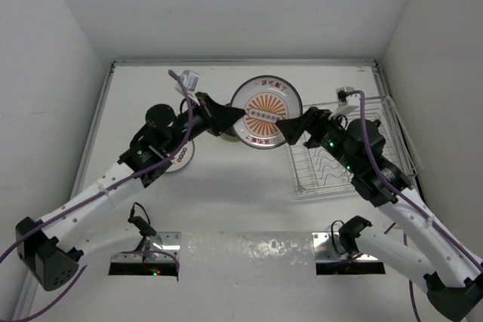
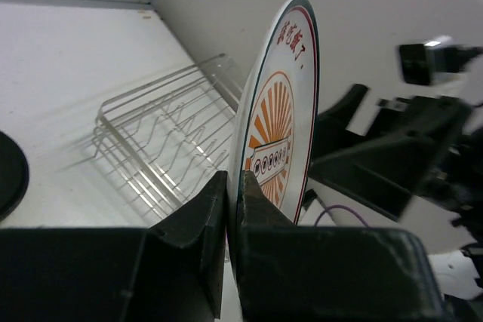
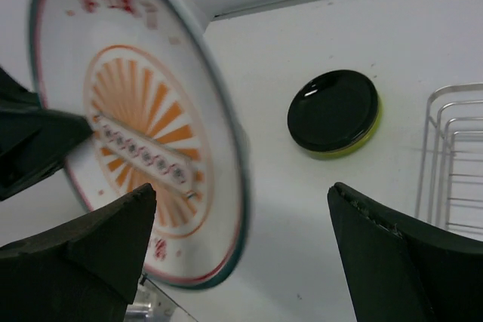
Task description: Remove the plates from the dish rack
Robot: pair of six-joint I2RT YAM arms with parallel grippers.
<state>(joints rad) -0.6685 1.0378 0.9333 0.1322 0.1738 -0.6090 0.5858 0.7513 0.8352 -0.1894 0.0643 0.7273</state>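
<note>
- White walls (image 1: pixel 226 5) close in a white table (image 1: pixel 249 209).
- Left gripper (image 1: pixel 241 114) is clamped on the plate (image 1: pixel 264 111) rim, holding it off the table, left of the rack (image 1: pixel 355 164).
- Right gripper (image 1: pixel 284 125) gapes wide by the plate's opposite edge.
- Dark round object (image 3: pixel 333 111) lies flat nearby.

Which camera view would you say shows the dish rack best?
Top external: the dish rack is seen from above, nearly whole, the right arm crossing it. Left wrist shows it obliquely beyond the plate; right wrist catches one corner.
</note>
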